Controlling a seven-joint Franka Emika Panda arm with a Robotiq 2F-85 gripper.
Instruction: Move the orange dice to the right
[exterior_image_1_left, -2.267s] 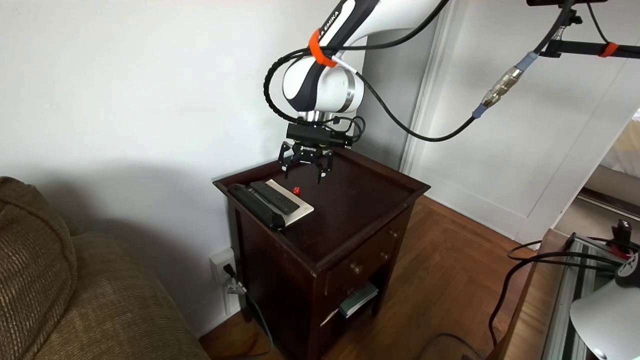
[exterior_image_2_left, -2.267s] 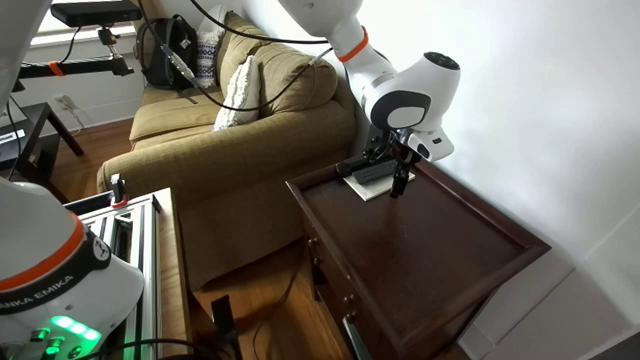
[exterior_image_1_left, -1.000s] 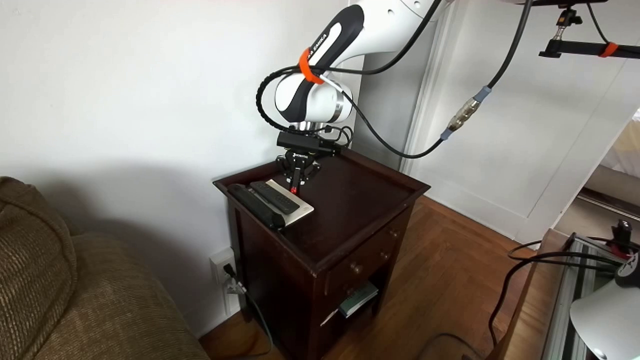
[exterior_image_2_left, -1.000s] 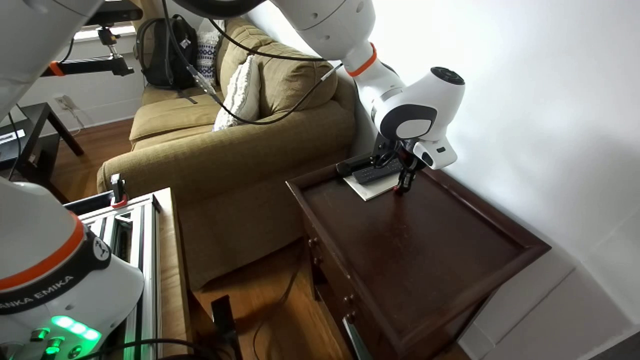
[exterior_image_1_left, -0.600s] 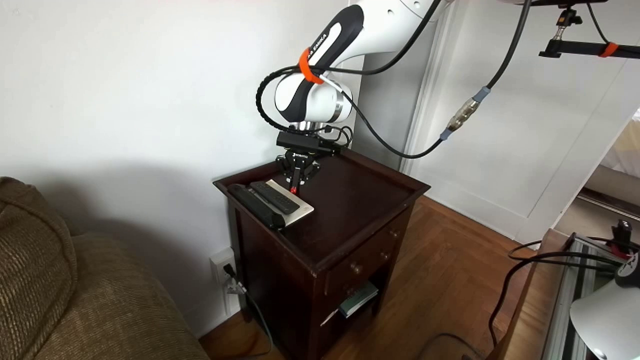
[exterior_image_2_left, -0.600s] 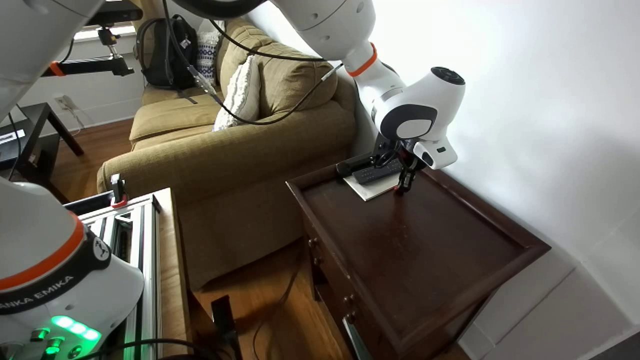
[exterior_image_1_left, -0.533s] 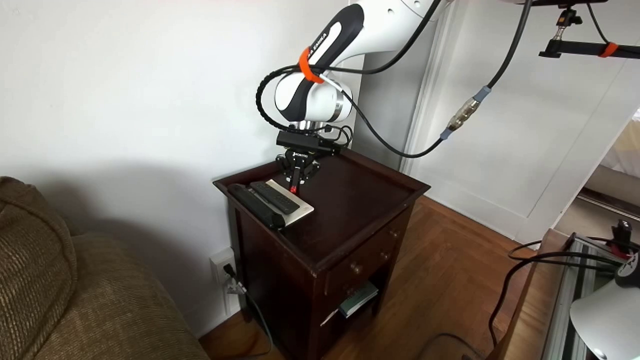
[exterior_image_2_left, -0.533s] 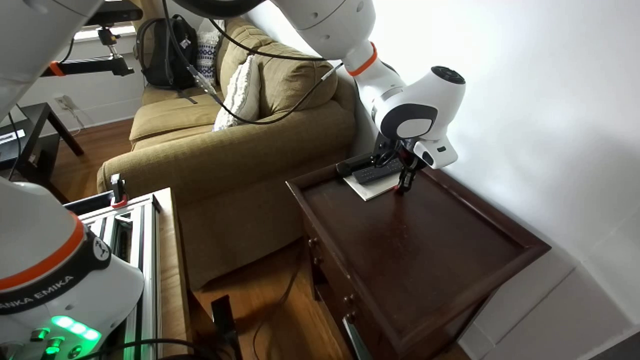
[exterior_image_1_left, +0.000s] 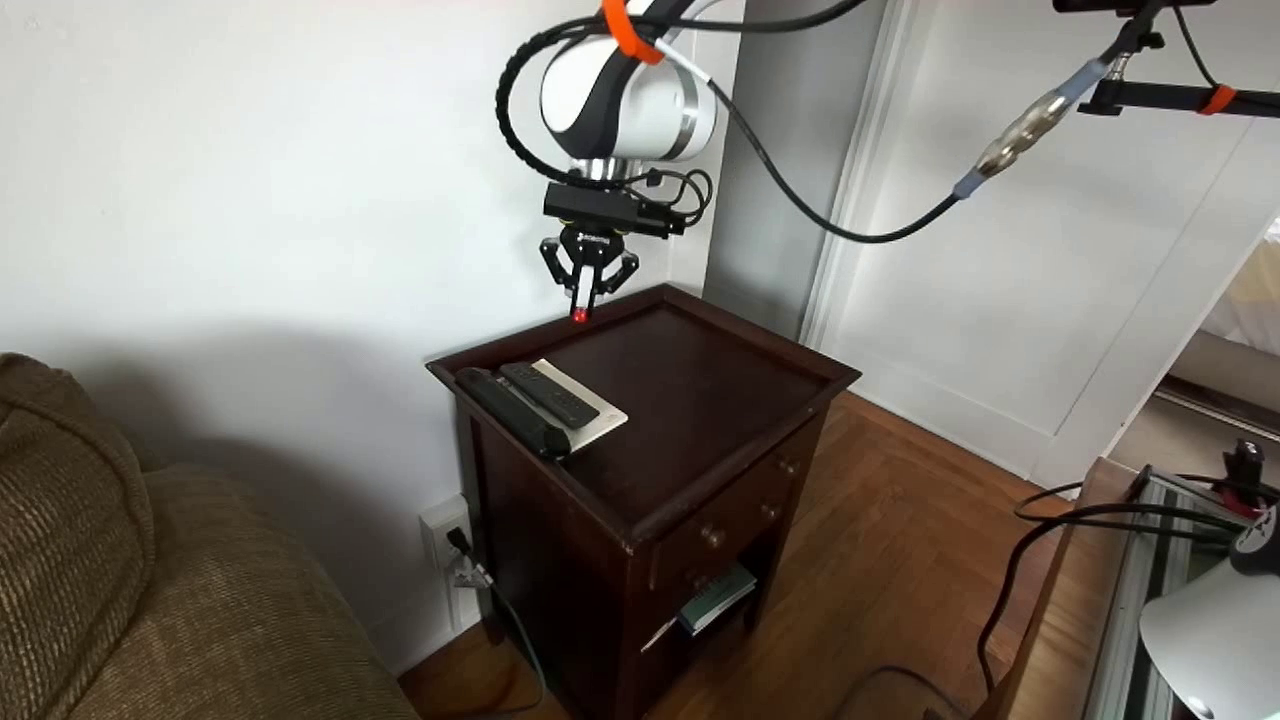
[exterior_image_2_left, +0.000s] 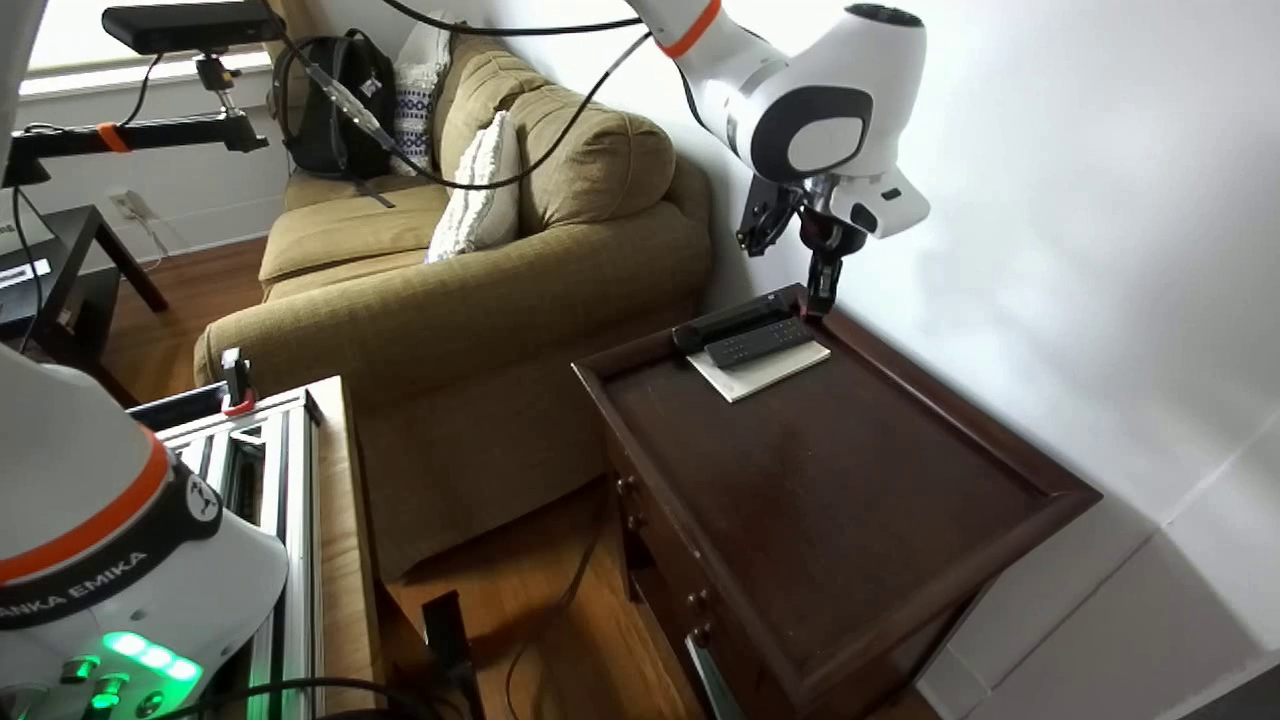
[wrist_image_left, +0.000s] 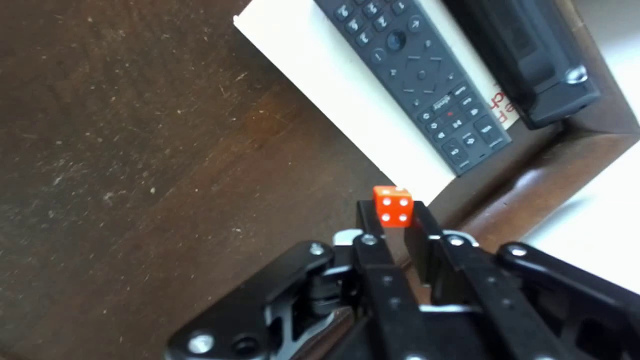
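Pinched at the very tips of my gripper (wrist_image_left: 393, 212) is the orange dice (wrist_image_left: 394, 210), a small cube with white pips. Both fingers press against its sides, and one four-pip face is turned to the wrist camera. In an exterior view, the gripper (exterior_image_1_left: 583, 298) points downward with the dice (exterior_image_1_left: 580, 315) at its lower end, raised above the dark wooden nightstand (exterior_image_1_left: 720, 350) near its back-left edge by the wall. Another exterior view has the gripper (exterior_image_2_left: 822, 285) over the far corner of the top, with only a dim red bit of dice showing.
A white pad (wrist_image_left: 345, 105) lies on the nightstand, bearing a grey remote control (wrist_image_left: 425, 75). Beside that is a long black device (wrist_image_left: 525, 55). The nightstand has a raised rim (exterior_image_2_left: 960, 430); a white wall (exterior_image_2_left: 1050, 250) stands close behind. A sofa (exterior_image_2_left: 450, 320) adjoins it.
Over two seconds ago the gripper was open above the dice on the nightstand. It came down and shut on it; in the last half second it has risen with the dice.
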